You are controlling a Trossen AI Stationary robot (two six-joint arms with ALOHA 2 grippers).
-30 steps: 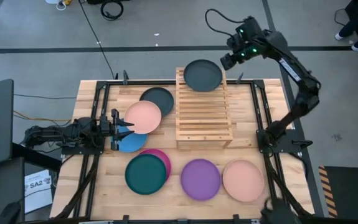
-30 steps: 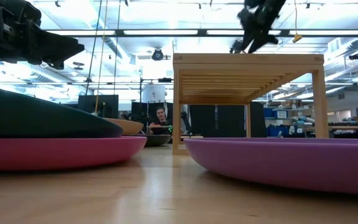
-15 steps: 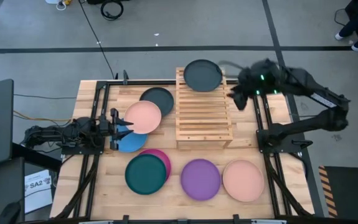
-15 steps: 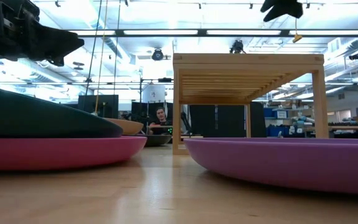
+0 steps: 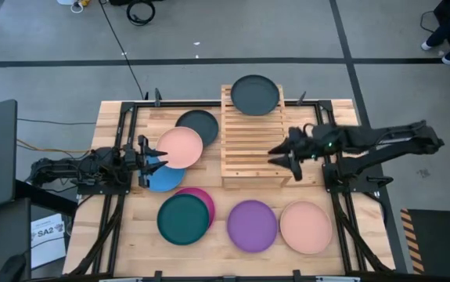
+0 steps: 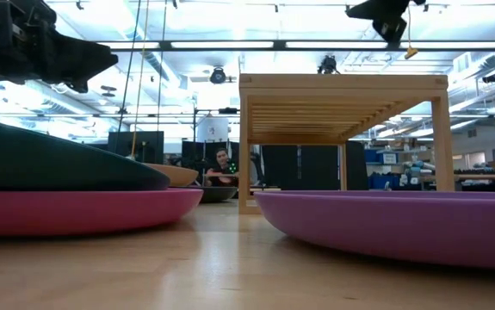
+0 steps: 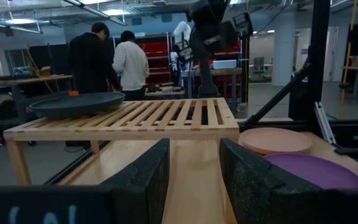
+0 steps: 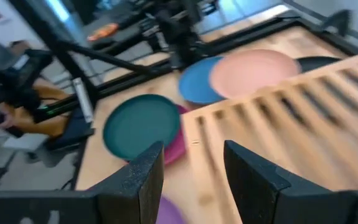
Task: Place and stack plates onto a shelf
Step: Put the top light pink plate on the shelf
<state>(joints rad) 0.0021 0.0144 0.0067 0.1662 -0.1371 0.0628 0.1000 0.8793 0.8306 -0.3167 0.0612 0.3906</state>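
Right tool, fingers apart and empty, hangs over the near right corner of the wooden shelf. One dark grey plate sits on the shelf's far end. Left tool, also apart w/ nothing held, waits at surface's left by the salmon plate and blue plate; other plates lie along the front edge.

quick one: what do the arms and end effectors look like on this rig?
Both arms are dark, near-black, jointed links with black cabling. The right end effector has small green lights glowing behind it. Each has two blocky black fingers faced with coarse, foam-like pads. Some white markings visible.
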